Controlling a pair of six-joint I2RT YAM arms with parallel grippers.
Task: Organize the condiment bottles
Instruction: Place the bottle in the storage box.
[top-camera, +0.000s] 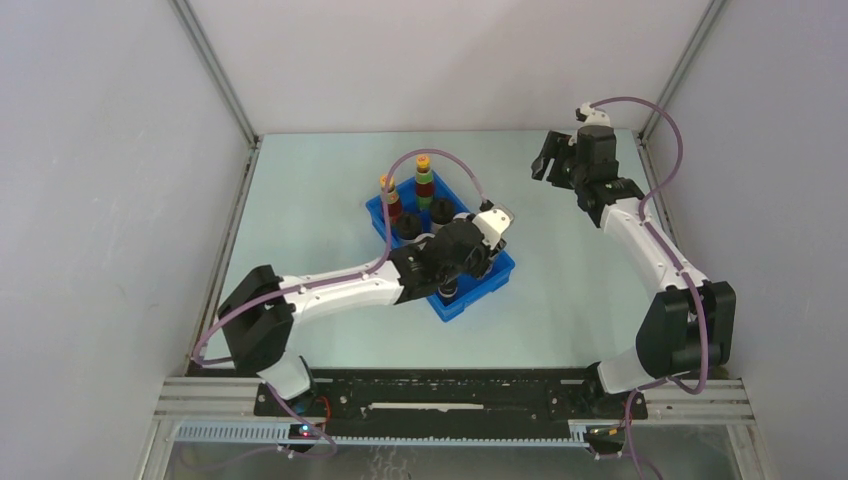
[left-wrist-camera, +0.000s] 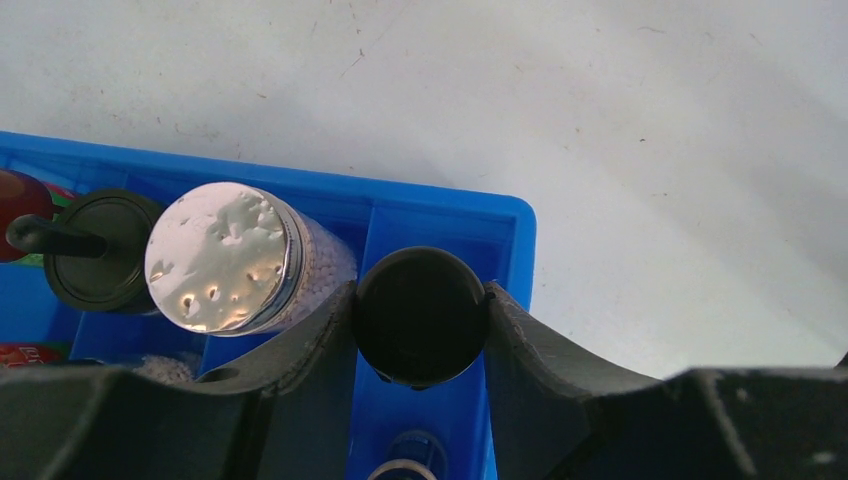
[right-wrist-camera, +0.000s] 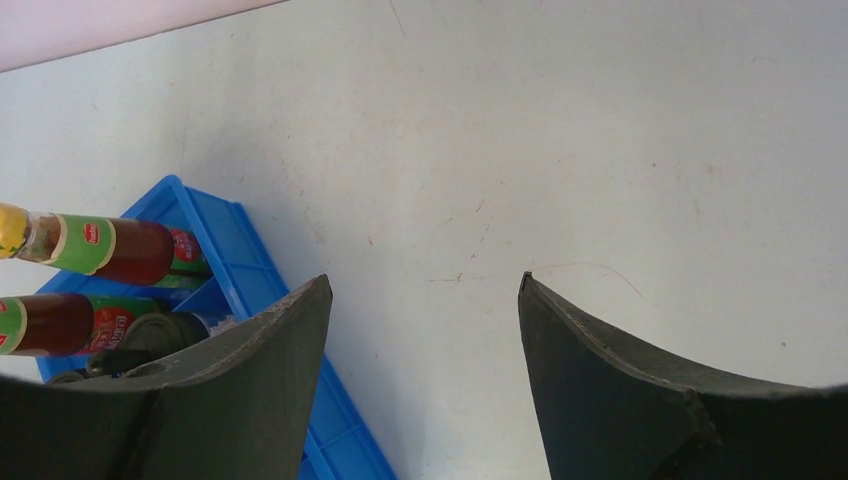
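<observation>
Blue plastic divided tray (top-camera: 500, 272) set slantwise in the middle of a pale tabletop (top-camera: 300, 200) in the top view, with two tall dark-red bottles (top-camera: 424, 182) topped green, yellow and orange upright at its far end and other black-lidded jars (top-camera: 408, 226) just nearer. From above, left gripper (top-camera: 450, 285) over the tray's near end, its grip hidden under the wrist. Right gripper (top-camera: 548, 160) well apart, raised over the far right of the tabletop. Plain only from the left wrist: curved dark fingers (left-wrist-camera: 320, 330) clamped on either side of a short black-lidded spice jar (left-wrist-camera: 420, 312), round matte lid up, held above the end compartment by the tray's corner. Beside it, in the next compartment, a clear jar of pale granules (left-wrist-camera: 225, 258) with a dimpled silvery top, touching the left-hand finger. Further along, another black lid, a handle sticking out. Plain only from the right wrist: jaws spread wide with bare tabletop between them, nothing held. The two tall bottles there at the left edge, red-and-green labels readable as colour only, tray rim below them.
</observation>
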